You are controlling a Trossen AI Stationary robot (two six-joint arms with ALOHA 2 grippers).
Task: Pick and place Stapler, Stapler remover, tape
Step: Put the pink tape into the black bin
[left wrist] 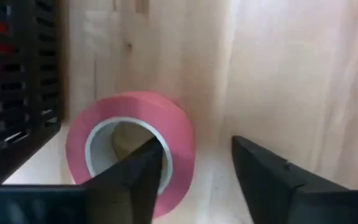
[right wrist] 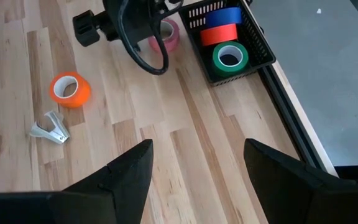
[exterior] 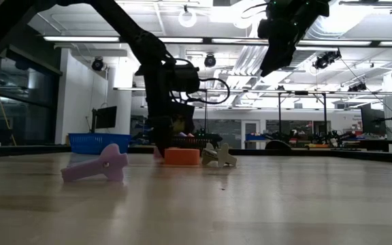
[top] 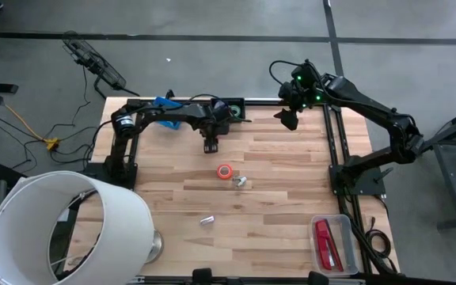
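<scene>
A pink tape roll (left wrist: pixel 129 134) lies flat on the table beside the black basket (right wrist: pixel 261 46). My left gripper (left wrist: pixel 196 146) points down over it, open, with one finger in the roll's hole and the other outside its wall. An orange tape roll (top: pixel 225 171) and a silvery staple remover (top: pixel 240 182) lie mid-table. A second remover (top: pixel 207 221) lies nearer the front. The red stapler (top: pixel 323 237) lies in a clear tray (top: pixel 345 226). My right gripper (top: pixel 287 120) hangs open, high above the table's far right. My left gripper comes at the pink roll from above, pointing steeply down. One finger (left wrist: pixel 138 177) stands in the hole at the roll's inner wall (left wrist: pixel 166 165). The other finger (left wrist: pixel 266 180) stands outside with a gap. I cannot tell whether the inner finger touches the roll.
The basket holds blue (right wrist: pixel 224 15), red (right wrist: pixel 219 34) and green (right wrist: pixel 230 57) tape rolls. A large white shade (top: pixel 62 226) covers the near left corner. Bare wood lies between the mid-table items and the tray.
</scene>
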